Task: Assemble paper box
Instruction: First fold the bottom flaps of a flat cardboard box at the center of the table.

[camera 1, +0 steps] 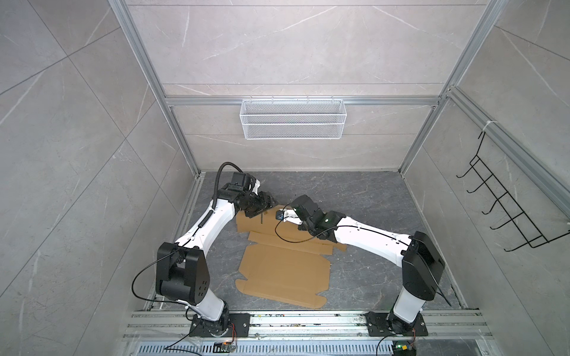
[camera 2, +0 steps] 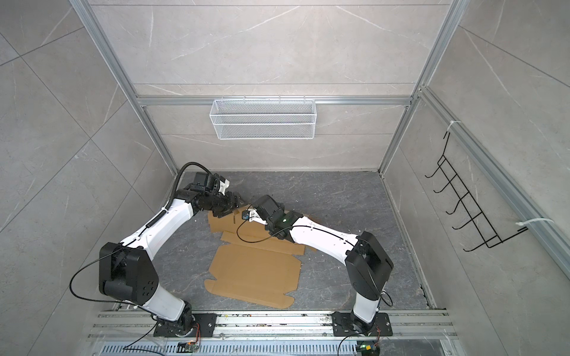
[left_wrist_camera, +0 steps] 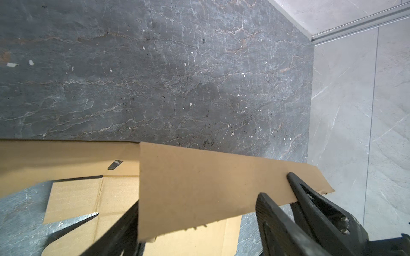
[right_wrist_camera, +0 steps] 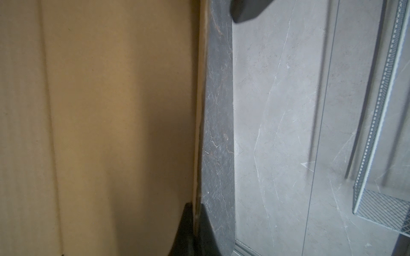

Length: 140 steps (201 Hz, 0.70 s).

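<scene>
**boxnewb:** So which step is this? The paper box [camera 1: 287, 271] mostly looks like a flat brown die-cut sheet, lying on the dark tabletop [camera 1: 385, 200] between the two arms.

**yam_tinkerer:** Early folding, I'd say. The near half lies flat in both top views, and only the far end, under the two wrists, is lifted. In the left wrist view one side flap [left_wrist_camera: 199, 188] stands up off the sheet. The left pincer [camera 1: 267, 203] is spread wide around it, a finger [left_wrist_camera: 273, 219] on either side. So it's released, not pinching anything.

**boxnewb:** And the other arm?

**yam_tinkerer:** The right pincer [right_wrist_camera: 196, 212] is clenched on the edge of a cardboard panel. In its wrist view the thin edge runs right between the tips. Looks to me like it's propping that panel up while the left sorts out the flap.

**boxnewb:** Next move?

**yam_tinkerer:** My guess is the left has to swing that flap inward along its crease until it sits square to the held panel. That calls for a gentle push close to the crease, not out at the tip, since corrugated bends wherever it likes. If the right lets go, the panel probably flops flat. I can't tell from here whether any tabs and slots line up.
</scene>
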Each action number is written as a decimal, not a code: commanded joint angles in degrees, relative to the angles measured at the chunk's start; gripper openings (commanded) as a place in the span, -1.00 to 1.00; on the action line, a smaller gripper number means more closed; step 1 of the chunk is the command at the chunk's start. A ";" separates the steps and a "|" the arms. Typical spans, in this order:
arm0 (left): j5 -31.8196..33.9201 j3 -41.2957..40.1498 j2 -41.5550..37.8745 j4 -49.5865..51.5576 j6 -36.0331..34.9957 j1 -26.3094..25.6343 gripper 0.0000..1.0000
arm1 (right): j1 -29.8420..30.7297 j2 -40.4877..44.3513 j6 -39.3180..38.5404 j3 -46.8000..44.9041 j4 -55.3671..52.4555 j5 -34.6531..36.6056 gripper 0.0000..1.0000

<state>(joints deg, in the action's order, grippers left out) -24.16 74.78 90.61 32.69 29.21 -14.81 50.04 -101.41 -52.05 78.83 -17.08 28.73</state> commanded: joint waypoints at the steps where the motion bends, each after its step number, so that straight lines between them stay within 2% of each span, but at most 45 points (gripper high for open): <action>1: -1.59 -1.89 -5.22 0.08 -1.95 1.95 0.57 | -0.39 2.41 0.26 -1.40 0.93 -0.26 -1.00; 50: -4.21 -12.06 -14.22 -0.40 -0.79 8.72 0.63 | -1.76 3.15 -2.36 -3.16 3.05 -0.36 -1.00; 77: -5.81 -21.28 -21.37 -5.30 4.43 12.89 0.61 | -2.53 2.89 -2.95 -3.08 2.78 -0.42 -1.00; 115: -5.38 -32.36 -23.64 -12.13 8.85 12.30 0.56 | -3.42 2.36 -3.10 -2.49 2.69 -1.12 -1.00; 140: -1.88 -34.44 -21.44 -17.45 8.59 9.67 0.56 | -3.45 1.78 -2.99 -1.45 1.72 -1.39 -1.00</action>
<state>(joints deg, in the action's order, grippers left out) -27.40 40.88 67.64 23.46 36.25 -3.11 46.74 -99.96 -54.26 76.16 -14.94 27.97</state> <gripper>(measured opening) 0.781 0.049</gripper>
